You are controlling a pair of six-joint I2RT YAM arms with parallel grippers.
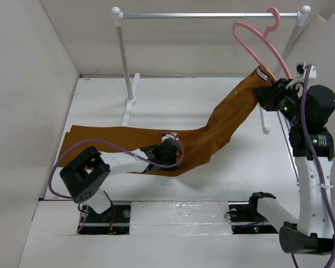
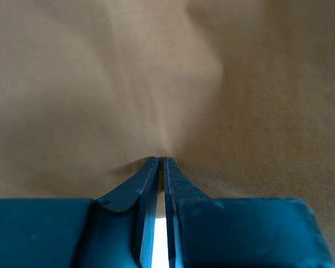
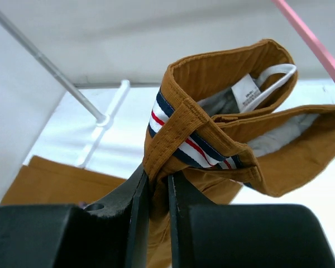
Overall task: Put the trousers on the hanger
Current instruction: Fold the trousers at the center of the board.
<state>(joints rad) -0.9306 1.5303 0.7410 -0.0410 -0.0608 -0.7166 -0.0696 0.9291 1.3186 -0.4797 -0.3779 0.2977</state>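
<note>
White-walled enclosure, white table; top view taken as the clock face, arm bases at 6 o'clock.

Silver-and-white clothes rail stood across the 12 o'clock end. The pink hanger hung by its hook from the bar near the 1 o'clock end, tilted, with its body slanting down toward 2 o'clock.

The rust-brown trousers ran in one long band. The leg ends lay flat on the table at 9 o'clock, the middle crossed the centre, and the waist end rose off the surface toward 2 o'clock. The waistband sat just below the hanger; could not tell whether they touched.

Left gripper was down on the mid-length of the trousers, slightly toward 7 o'clock of centre. In the left wrist view its jaws were drawn together with only a sliver between the tips, and the cloth puckered where they met: pinching a fold of the trousers.

Right gripper was raised at 2 o'clock. In the right wrist view its jaws were closed on the waistband beside the navy, white and red striped lining. A white label showed inside the waist. The hanger's arm crossed the frame at 1 o'clock and a rail upright at 10 o'clock.
</note>
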